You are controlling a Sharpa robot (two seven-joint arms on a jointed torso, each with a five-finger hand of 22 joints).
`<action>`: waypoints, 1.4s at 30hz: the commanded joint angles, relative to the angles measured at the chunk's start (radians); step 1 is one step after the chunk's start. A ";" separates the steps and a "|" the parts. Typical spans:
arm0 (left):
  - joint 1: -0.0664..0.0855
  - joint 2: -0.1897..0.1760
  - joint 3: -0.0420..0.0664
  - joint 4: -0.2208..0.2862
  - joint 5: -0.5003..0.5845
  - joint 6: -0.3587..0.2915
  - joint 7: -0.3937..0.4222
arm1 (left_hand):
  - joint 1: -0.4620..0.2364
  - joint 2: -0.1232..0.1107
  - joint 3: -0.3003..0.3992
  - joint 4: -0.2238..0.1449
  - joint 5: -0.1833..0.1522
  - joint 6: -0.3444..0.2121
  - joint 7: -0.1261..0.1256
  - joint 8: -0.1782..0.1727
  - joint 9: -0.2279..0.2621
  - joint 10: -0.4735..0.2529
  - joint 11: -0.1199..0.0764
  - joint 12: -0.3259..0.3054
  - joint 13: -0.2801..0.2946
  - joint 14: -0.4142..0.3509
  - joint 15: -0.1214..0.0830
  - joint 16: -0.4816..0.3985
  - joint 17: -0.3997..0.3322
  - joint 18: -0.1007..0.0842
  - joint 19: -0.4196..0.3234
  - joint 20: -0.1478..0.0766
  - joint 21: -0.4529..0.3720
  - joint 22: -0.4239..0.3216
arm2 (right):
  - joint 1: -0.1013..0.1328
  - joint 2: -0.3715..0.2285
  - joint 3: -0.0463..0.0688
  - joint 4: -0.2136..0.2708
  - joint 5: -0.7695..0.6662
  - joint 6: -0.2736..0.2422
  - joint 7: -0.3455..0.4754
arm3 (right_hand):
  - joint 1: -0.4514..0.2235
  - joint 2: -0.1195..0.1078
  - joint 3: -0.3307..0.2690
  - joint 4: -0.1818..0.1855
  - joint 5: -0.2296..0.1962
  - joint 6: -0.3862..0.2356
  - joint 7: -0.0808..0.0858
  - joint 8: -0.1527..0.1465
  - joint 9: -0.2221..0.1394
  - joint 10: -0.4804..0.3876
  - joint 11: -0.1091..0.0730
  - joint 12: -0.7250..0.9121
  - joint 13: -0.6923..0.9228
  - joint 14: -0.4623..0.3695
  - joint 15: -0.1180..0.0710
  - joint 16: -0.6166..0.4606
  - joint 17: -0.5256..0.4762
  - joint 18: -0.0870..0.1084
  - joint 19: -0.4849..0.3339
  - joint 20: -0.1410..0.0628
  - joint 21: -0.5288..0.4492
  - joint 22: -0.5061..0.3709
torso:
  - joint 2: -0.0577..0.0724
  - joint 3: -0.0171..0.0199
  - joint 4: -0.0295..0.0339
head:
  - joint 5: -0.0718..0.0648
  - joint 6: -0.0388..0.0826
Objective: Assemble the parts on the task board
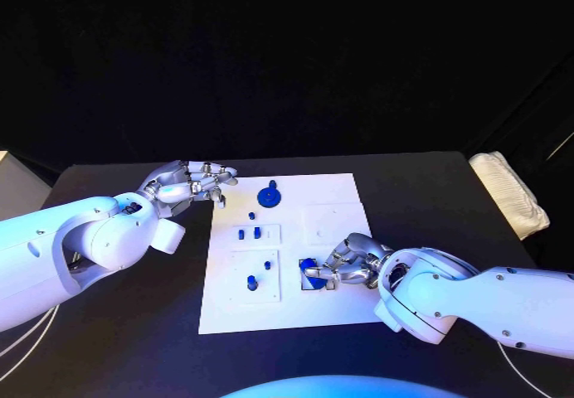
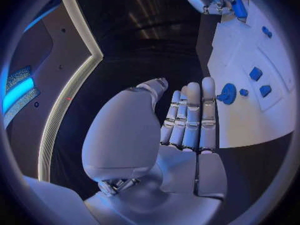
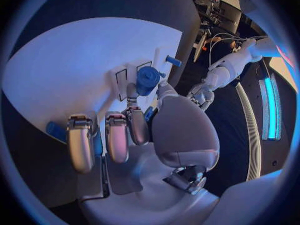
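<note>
In the head view the task board [image 1: 287,311] lies at the middle of the black table [image 1: 132,348]. The left hand [image 1: 186,184] hovers at about ten o'clock from the board's centre, its fingertips over the board's far left corner. The right hand [image 1: 349,262] sits at about four o'clock, low over the board's near right part.

The left wrist view shows what the head view cannot: the left hand's [image 2: 181,130] fingers [image 2: 190,115] lie straight and side by side, the thumb apart, with nothing in the palm. From the head camera those fingers look curled.

The right hand presses down around a blue part [image 1: 313,272] at a square recess in the board; blue shows between its fingers, so it appears clamped on that piece. The right wrist view adds a round blue part [image 3: 148,78] just ahead of the fingertips [image 3: 132,92], though it does not show plainly whether they grip it or only touch it.

On the board, a round blue part with a stem [image 1: 270,197] lies at twelve o'clock. Two small blue pegs [image 1: 249,234] sit on an oblong white plate below it, and another blue peg [image 1: 251,283] stands in the near left recess at about seven o'clock. The far right recess [image 1: 333,222] is plain white.
</note>
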 commanded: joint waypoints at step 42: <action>0.000 0.000 0.001 0.000 0.004 0.014 0.004 | 0.006 0.002 -0.001 0.009 0.000 -0.005 -0.001 0.003 -0.001 -0.009 -0.002 0.007 0.002 0.002 0.004 -0.004 0.002 0.014 0.006 0.004 -0.005 -0.002 | -0.001 -0.058 0.000 0.024 -0.018 0.103 0.155 | 0.224 0.008 -0.035 -0.007 0.004 -0.007 0.003 0.013 0.009 0.028 -0.004 -0.008 0.131 0.100 -0.004 0.010 0.244 -0.014 0.105 -0.003 0.006 0.263 | 0.000 0.0003 0.0004 | 0.003 -0.003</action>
